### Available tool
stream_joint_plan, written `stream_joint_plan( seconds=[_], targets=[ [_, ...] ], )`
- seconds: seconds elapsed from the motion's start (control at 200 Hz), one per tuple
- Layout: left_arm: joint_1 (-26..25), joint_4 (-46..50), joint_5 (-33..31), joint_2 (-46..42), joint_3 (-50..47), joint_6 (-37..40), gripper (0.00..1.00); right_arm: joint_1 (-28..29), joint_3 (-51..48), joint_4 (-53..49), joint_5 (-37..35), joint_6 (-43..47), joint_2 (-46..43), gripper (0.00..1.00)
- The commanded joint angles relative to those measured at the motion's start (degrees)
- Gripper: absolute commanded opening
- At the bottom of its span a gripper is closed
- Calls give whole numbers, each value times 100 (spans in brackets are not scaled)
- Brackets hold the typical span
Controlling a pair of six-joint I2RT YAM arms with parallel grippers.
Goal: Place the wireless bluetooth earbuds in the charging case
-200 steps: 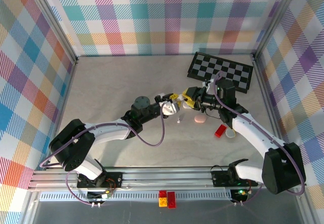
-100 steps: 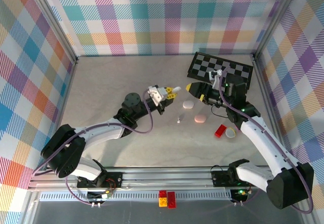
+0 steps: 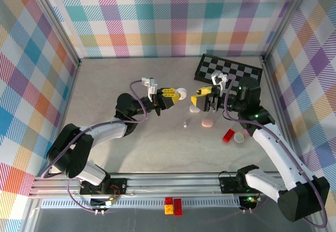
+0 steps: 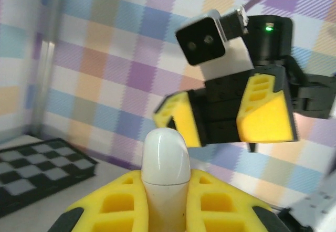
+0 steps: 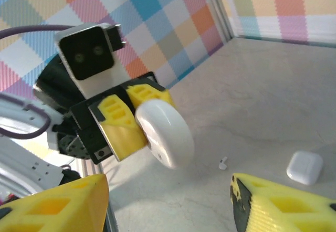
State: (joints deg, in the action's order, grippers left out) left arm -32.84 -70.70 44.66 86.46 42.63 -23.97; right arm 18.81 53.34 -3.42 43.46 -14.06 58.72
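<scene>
Left gripper raised, clamped on white charging case. Right gripper agape, facing it, just apart. One tiny earbud lies on table, apart from both grippers.

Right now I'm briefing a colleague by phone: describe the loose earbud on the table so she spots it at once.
Find the checkerboard at the far right, then come nearer to the pink case. Just left of it, on the table, lies the earbud: a tiny white speck, far smaller than any case.
</scene>
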Motion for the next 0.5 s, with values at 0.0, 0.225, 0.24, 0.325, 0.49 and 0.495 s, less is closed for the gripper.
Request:
stream_joint_plan(
  seconds=[0.0, 0.225, 0.24, 0.325, 0.49, 0.495],
  targets=[
    [41, -612, 771, 41, 265, -677, 2, 30, 285, 363, 704, 539, 197, 58],
    [32, -621, 784, -15, 322, -707, 2, 338, 562, 194, 1114, 754, 649, 46],
    [25, -613, 785, -15, 322, -702, 2, 355, 575, 199, 1121, 737, 680, 45],
    [13, -612, 781, -15, 351, -699, 2, 434, 573, 300, 1144, 673, 796, 41],
    [14, -612, 832, -41, 352, -695, 2, 466, 537, 456, 1108, 635, 843, 13],
    [14, -616, 833, -45, 347, -696, 2, 466, 537, 456, 1110, 634, 839, 12]
  ],
)
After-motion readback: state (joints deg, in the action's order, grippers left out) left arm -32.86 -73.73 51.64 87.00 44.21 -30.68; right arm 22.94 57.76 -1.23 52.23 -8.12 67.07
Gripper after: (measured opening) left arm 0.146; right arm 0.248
